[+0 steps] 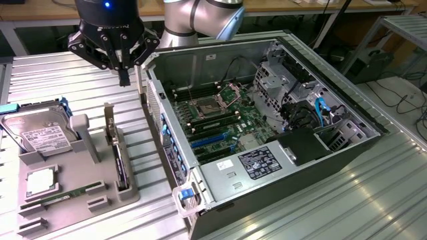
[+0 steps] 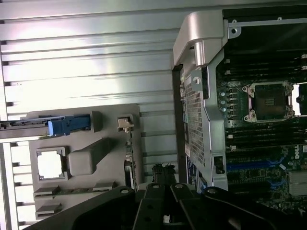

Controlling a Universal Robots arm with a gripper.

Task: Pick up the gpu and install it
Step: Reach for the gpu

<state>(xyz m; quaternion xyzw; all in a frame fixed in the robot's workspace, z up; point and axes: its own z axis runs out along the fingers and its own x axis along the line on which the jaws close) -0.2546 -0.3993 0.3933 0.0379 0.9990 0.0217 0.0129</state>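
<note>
Tool (image 1: 123, 75) sits closest to the wrist camera, its black linkage fanned out beneath the lens. From across the room its fingers are drawn together into one narrow tip, with nothing between them. It hangs above the ribbed metal worktop (image 1: 60, 75), over the gap between the open computer case (image 1: 175, 65) and the grey parts tray (image 1: 80, 145). The gpu (image 1: 119, 162) stands on edge in a slot along the side of the tray nearest the case, its silver end bracket (image 1: 109, 120) pointing up towards the tool. The two are well apart and not touching. Also on the tray are a hard drive (image 1: 43, 135) upright in its cradle, a square processor chip (image 1: 41, 181) lying flat, and a memory stick (image 1: 63, 196) low in its groove. Inside the case, the motherboard (image 1: 220, 120) lies bare, with blue expansion slots (image 1: 207, 141) on show. Judgement: the card should be light and stiff but delicate. The raised top edge of the board looks the safest hold, clear of the fan. A thin edge could pivot in a narrow pinch, and the metal bracket is likely slippery.
</note>
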